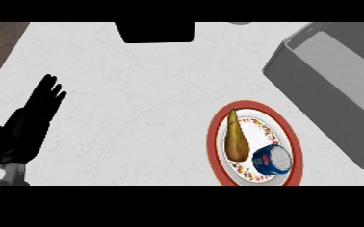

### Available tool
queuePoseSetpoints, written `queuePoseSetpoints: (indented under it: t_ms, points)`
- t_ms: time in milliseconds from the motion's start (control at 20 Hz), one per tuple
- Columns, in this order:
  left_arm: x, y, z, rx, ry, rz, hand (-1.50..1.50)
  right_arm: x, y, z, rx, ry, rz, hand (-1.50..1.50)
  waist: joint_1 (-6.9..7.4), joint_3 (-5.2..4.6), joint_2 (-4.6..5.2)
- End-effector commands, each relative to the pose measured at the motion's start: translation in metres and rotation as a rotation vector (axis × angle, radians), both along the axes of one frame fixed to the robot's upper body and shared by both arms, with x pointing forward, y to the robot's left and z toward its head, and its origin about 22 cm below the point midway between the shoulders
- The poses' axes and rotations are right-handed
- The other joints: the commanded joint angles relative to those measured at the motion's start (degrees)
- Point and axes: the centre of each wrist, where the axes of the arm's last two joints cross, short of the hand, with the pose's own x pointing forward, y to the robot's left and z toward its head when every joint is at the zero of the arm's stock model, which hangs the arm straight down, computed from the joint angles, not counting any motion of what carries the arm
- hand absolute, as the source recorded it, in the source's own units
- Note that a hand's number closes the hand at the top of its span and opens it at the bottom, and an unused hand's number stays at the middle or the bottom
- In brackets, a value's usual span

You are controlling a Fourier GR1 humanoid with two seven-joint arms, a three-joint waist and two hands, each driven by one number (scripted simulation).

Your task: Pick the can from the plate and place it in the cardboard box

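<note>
A blue can with a silver top stands on the lower right part of a red-rimmed, patterned plate. A brownish-green pear lies on the same plate, just left of the can. The grey box sits at the right, its open inside facing up, beyond the plate. My left hand rests at the left edge with fingers straight and pointing up, holding nothing, far from the plate. My right hand does not show.
A black rectangular object sits at the counter's far edge, top centre. A brown strip borders the white counter at the upper left. A small grey shape peeks in at the top.
</note>
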Motion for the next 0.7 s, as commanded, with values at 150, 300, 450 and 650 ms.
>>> queuePoseSetpoints:
  t_ms: [150,300,450,650]
  points:
    - [-0.009,0.008,-0.005,-0.007,0.012,-0.009,0.00,-0.013,0.017,0.045,-0.497,0.194,-0.052,-1.50,0.82,-0.19,0.13]
    - [-0.003,0.022,0.003,0.006,-0.017,-0.015,0.00,-0.020,0.036,0.050,-0.594,0.310,-0.063,-1.50,1.25,-0.10,0.35]
    - [0.011,0.003,0.010,-0.016,-0.015,-0.053,0.00,-0.017,0.057,0.067,-0.664,0.382,-0.078,-1.50,2.22,0.00,0.69]
    - [0.004,-0.001,-0.011,-0.025,0.013,-0.053,0.00,-0.024,0.080,0.050,-0.676,0.502,-0.090,-1.50,2.68,0.10,0.70]
